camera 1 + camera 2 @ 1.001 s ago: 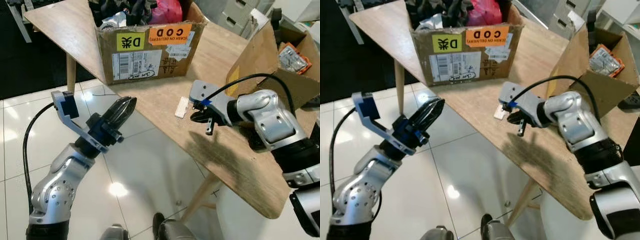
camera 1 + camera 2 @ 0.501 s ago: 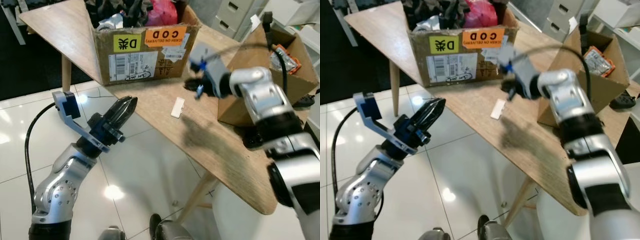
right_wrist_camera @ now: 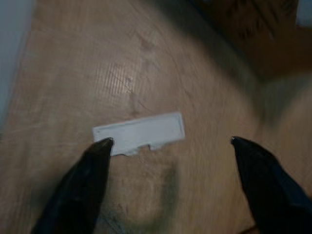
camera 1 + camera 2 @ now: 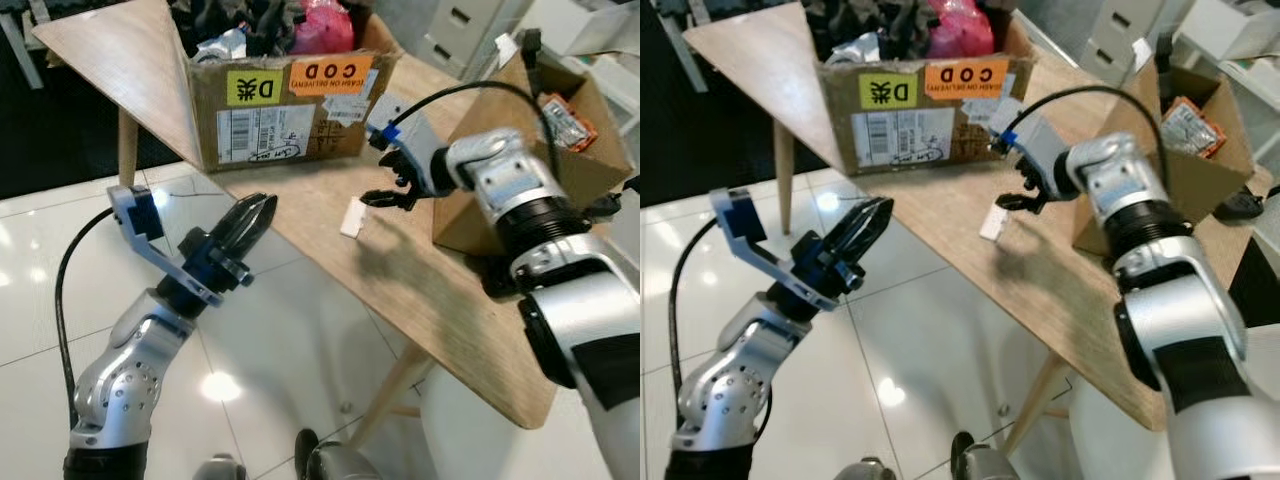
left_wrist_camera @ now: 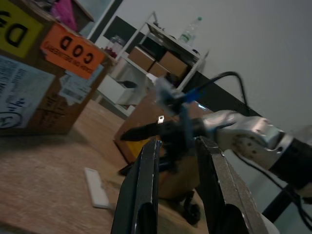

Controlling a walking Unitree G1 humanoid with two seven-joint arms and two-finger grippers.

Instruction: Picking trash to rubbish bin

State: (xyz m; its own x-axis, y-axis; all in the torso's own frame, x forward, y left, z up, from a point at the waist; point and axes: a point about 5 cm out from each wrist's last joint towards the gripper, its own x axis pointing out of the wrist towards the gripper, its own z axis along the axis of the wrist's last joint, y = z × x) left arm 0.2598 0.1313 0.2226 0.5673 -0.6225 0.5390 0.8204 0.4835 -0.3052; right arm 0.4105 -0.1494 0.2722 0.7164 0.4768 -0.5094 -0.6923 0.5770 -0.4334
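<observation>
While it lies flat on the wooden worktop (image 4: 440,300), the small white strip of trash (image 4: 352,216) runs its long axis from the near edge toward the labelled cardboard box (image 4: 290,95). Above it hangs the right gripper (image 3: 170,146), jaws spread wide; the right wrist view shows the strip between them, one end just beside one fingertip (image 3: 100,146). Off the worktop's edge, over the tiled floor (image 4: 280,330), the left gripper (image 4: 252,215) holds its jaws slightly apart, empty.
</observation>
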